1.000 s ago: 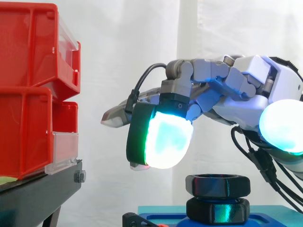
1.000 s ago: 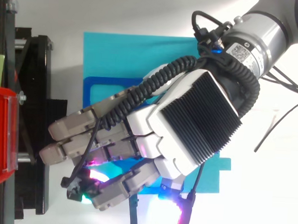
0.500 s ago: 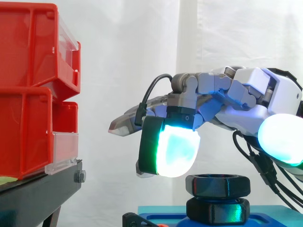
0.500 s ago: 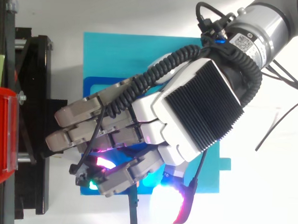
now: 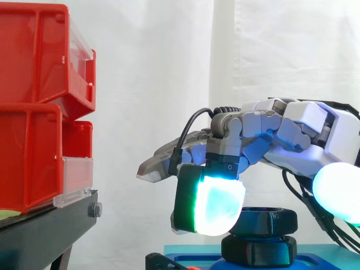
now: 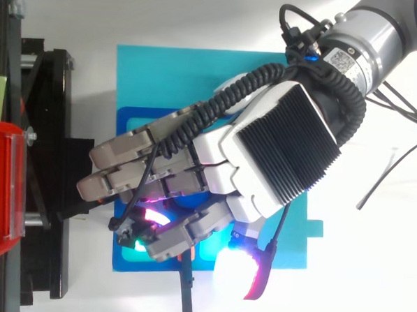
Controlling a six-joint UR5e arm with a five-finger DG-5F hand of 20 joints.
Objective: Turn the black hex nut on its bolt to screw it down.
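Observation:
In the side view a black hex nut (image 5: 268,220) sits at the top of its bolt, above a second black hex piece (image 5: 260,250) on the blue base (image 5: 315,259). My hand (image 5: 292,143) hovers just over the nut, palm down, its straight fingers reaching left. One glowing green-cyan fingertip pad (image 5: 211,205) hangs in front of the nut's left side, and another pad (image 5: 337,194) glows at the right. Nothing is held. From above, the hand (image 6: 264,159) covers the nut and bolt over the blue plate (image 6: 164,77).
Stacked red bins (image 5: 39,107) on a black stand (image 5: 45,230) rise at the left, a short way from the fingertips. The stand (image 6: 43,175) runs down the left of the top view. A white curtain hangs behind.
The hand has come down and shifted right, toward the nut. The green pad dropped from above the nut's level to beside it. The nut has not moved.

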